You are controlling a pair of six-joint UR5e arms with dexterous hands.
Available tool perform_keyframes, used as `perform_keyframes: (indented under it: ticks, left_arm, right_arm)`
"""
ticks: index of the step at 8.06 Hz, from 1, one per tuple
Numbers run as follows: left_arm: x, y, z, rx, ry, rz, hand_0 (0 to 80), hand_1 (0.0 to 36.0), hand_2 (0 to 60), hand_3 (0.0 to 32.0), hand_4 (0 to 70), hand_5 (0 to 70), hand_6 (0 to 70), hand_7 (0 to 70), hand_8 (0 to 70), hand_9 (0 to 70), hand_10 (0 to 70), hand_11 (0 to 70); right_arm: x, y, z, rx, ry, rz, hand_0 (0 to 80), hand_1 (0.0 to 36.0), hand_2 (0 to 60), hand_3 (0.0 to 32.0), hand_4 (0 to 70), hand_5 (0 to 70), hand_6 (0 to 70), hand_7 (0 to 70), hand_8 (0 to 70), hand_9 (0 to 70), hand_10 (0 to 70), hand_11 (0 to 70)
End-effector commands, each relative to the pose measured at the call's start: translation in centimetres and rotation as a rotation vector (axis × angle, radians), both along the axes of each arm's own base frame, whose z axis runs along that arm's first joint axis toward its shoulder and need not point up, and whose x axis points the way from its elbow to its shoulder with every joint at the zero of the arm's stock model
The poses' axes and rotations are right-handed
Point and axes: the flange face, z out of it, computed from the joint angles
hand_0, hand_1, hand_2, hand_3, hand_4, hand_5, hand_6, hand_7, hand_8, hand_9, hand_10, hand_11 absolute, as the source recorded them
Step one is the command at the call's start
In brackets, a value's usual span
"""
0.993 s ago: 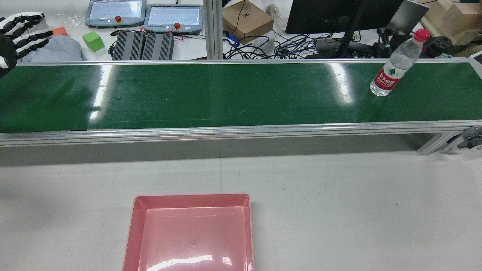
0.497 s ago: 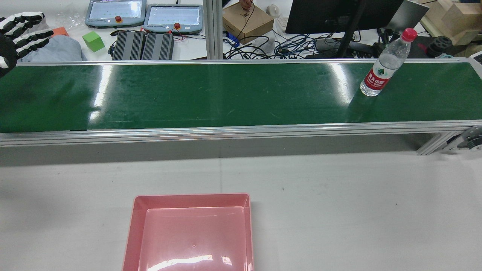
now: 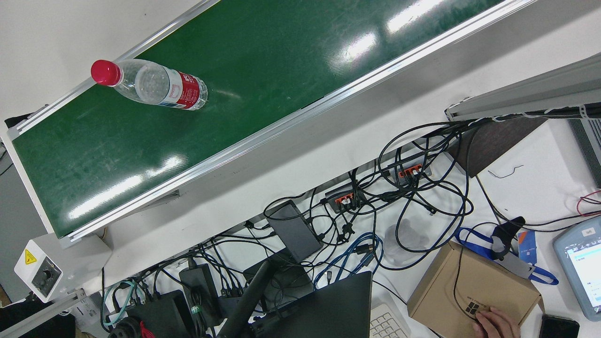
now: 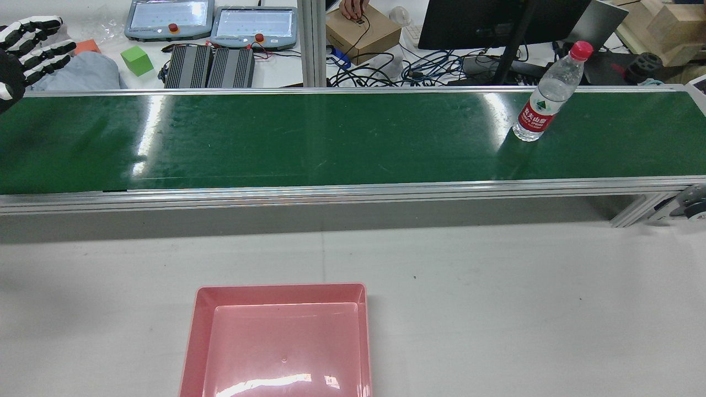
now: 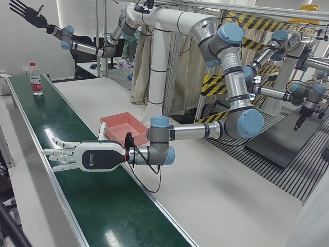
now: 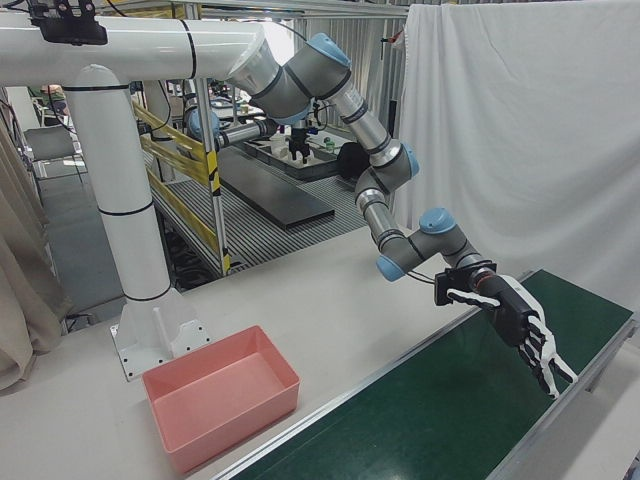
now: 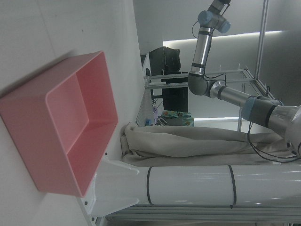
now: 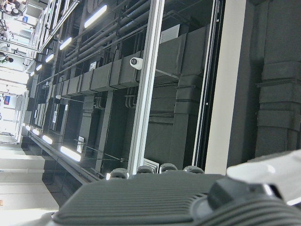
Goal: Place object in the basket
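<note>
A clear water bottle (image 4: 543, 105) with a red cap and red label stands upright on the green conveyor belt (image 4: 331, 138), near its right end in the rear view. It also shows in the front view (image 3: 155, 87) and far off in the left-front view (image 5: 35, 80). The pink basket (image 4: 281, 342) sits empty on the white table in front of the belt. My left hand (image 4: 25, 49) is open with fingers spread, over the belt's left end, far from the bottle; it also shows in the left-front view (image 5: 67, 154) and right-front view (image 6: 520, 325). My right hand (image 5: 28, 13) is open, raised high.
Behind the belt lie teach pendants (image 4: 168, 16), a green cube (image 4: 136, 59), a cardboard box (image 4: 361, 30) with a person's hand on it, cables and a monitor. The belt has aluminium side rails (image 4: 331, 193). The white table (image 4: 524, 309) lies around the basket.
The bottle has travelled to the left along the belt, staying upright. My left hand has stayed in place, open.
</note>
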Motion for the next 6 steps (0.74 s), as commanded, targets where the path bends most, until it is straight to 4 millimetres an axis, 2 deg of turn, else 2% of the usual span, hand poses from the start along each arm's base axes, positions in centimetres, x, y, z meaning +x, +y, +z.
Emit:
perform_keyframes:
  ticks: [1, 4, 6]
  left_arm:
    - [-0.09, -0.02, 0.08, -0.001, -0.001, -0.002, 49.9, 0.0, 0.0, 9.8, 4.5, 26.9, 3.4, 3.0, 10.2, 10.9, 2.4, 4.0]
    - [0.0, 0.01, 0.02, -0.001, -0.001, 0.0, 49.7, 0.0, 0.0, 10.0, 4.5, 26.7, 3.3, 2.9, 10.3, 11.2, 2.5, 4.1]
    - [0.09, 0.02, 0.12, -0.004, -0.002, 0.002, 50.4, 0.0, 0.0, 9.2, 8.0, 27.3, 4.5, 3.7, 12.1, 12.3, 3.3, 5.2]
  right_arm:
    - [0.0, 0.0, 0.03, -0.001, 0.0, 0.0, 0.0, 0.0, 0.0, 0.0, 0.0, 0.0, 0.0, 0.0, 0.0, 0.0, 0.0, 0.0]
    - [0.0, 0.0, 0.03, -0.001, 0.0, 0.0, 0.0, 0.0, 0.0, 0.0, 0.0, 0.0, 0.0, 0.0, 0.0, 0.0, 0.0, 0.0]
    - [0.0, 0.0, 0.03, -0.001, 0.0, 0.0, 0.0, 0.0, 0.0, 0.0, 0.0, 0.0, 0.0, 0.0, 0.0, 0.0, 0.0, 0.0]
